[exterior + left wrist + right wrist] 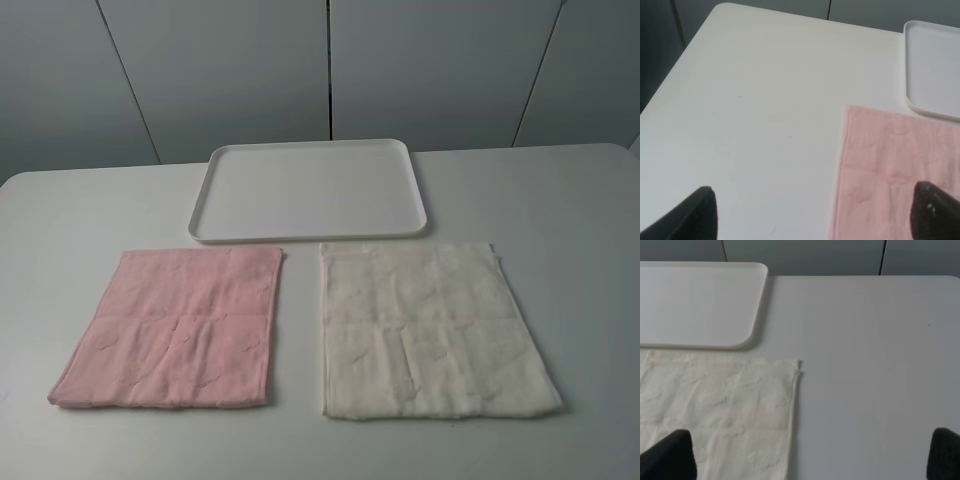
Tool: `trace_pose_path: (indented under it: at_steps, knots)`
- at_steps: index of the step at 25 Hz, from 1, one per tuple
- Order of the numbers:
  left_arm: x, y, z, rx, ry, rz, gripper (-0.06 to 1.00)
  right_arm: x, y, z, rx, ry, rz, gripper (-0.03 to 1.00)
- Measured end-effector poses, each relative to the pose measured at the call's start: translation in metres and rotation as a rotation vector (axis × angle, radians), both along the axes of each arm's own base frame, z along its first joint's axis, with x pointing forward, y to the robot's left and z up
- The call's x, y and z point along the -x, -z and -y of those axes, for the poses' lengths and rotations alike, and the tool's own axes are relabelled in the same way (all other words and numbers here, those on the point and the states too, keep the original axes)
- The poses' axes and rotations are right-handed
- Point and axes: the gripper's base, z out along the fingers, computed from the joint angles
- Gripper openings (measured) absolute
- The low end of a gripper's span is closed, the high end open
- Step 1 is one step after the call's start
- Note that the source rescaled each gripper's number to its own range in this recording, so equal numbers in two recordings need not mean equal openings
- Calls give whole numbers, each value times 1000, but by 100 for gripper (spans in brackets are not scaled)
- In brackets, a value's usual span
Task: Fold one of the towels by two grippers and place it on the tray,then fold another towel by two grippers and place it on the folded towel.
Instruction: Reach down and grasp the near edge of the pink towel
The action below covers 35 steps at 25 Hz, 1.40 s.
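A pale pink towel (175, 325) lies flat and unfolded on the table's front left. A cream-white towel (430, 328) lies flat beside it on the front right. Behind both sits the white tray (310, 190) with nothing on it. Neither arm shows in the exterior high view. In the left wrist view my left gripper (815, 215) is open above the table, near the pink towel (895, 175) and its outer edge, holding nothing. My right gripper (807, 455) is open too, above the outer edge of the cream towel (720, 415), with the tray (700, 305) beyond.
The white table (560, 210) has rounded far corners and ends near a grey panelled wall (330, 70). Bare tabletop (750, 115) stretches left of the pink towel, and more bare table surface (875, 365) lies right of the cream towel.
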Motion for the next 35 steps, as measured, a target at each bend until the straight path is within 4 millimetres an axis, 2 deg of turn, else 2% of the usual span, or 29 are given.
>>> trace_pose_path:
  at_steps: [35]
  knots:
    - [0,0,0,0,0,0,100,0,0,0,0,0,0,100]
